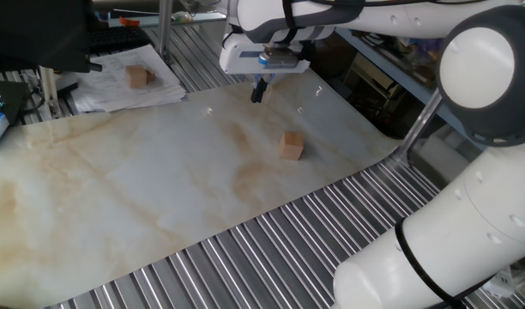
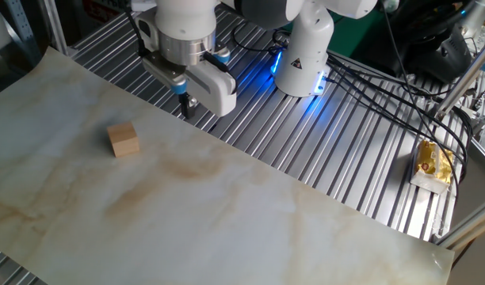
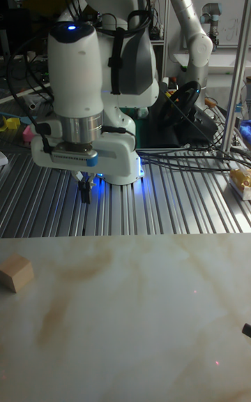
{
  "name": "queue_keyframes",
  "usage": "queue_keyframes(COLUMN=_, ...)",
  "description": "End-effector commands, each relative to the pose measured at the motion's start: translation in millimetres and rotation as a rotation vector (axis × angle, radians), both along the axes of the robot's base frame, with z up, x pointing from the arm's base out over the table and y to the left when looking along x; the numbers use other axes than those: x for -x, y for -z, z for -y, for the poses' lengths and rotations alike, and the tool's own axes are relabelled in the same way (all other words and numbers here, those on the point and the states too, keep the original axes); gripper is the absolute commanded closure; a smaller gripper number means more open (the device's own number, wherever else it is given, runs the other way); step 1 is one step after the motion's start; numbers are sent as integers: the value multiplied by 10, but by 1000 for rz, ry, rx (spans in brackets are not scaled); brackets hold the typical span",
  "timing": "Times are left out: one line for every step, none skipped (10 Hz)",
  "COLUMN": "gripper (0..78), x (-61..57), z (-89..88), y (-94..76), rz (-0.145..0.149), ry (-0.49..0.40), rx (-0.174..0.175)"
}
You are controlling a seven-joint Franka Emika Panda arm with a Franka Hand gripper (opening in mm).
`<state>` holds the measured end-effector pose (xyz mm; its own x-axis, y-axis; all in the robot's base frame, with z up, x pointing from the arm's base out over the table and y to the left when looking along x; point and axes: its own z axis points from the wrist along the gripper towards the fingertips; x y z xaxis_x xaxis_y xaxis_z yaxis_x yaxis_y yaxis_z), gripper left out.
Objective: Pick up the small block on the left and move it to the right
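Note:
The small block (image 1: 292,145), a pale tan wooden cube, rests on the marbled mat (image 1: 142,189). The other fixed view shows the block (image 2: 124,139) at the mat's left, and the tall view shows it (image 3: 15,273) at the left edge. My gripper (image 1: 259,91) hangs above the mat's far edge, apart from the block, fingers together and holding nothing. It hovers over the mat's border by the metal slats (image 2: 188,107) and in the tall view sits behind the mat (image 3: 84,192).
A slightly darker brown cube (image 1: 139,76) lies on a stack of papers (image 1: 125,90) at the back left, off the mat. A ribbed metal tabletop (image 2: 330,158) surrounds the mat. Cables (image 2: 401,95) and a yellow packet (image 2: 433,162) lie near the robot base.

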<state>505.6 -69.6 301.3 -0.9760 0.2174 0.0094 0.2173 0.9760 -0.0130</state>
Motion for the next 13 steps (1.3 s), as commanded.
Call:
queue_keyframes(gripper=776, x=-5, z=3, y=-12, rz=5, ry=-40, rx=16)
queue_keyframes(gripper=776, x=-5, z=3, y=-12, rz=5, ry=-36, rx=16)
queue_keyframes(gripper=776, x=-5, z=3, y=-12, rz=6, ry=-36, rx=12)
queue_keyframes(gripper=776, x=-5, z=3, y=-12, rz=10, ry=-41, rx=13)
queue_keyframes(gripper=776, x=-5, z=3, y=-12, rz=11, ry=-43, rx=15)
queue_keyframes(gripper=776, x=-5, z=3, y=-12, rz=11, ry=-45, rx=15)
queue_keyframes(gripper=776, x=-5, z=3, y=-12, rz=14, ry=-55, rx=15)
queue_keyframes(gripper=776, x=-5, z=3, y=-12, rz=20, ry=-54, rx=14)
queue_keyframes(gripper=776, x=-5, z=3, y=-12, rz=21, ry=-53, rx=12)
queue_keyframes(gripper=776, x=-5, z=3, y=-12, rz=21, ry=-54, rx=11)
queue_keyframes(gripper=776, x=-5, z=3, y=-12, rz=22, ry=-56, rx=11)
queue_keyframes(gripper=776, x=-5, z=3, y=-12, rz=23, ry=-59, rx=12)
queue_keyframes(gripper=776, x=-5, z=3, y=-12, rz=24, ry=-76, rx=17)
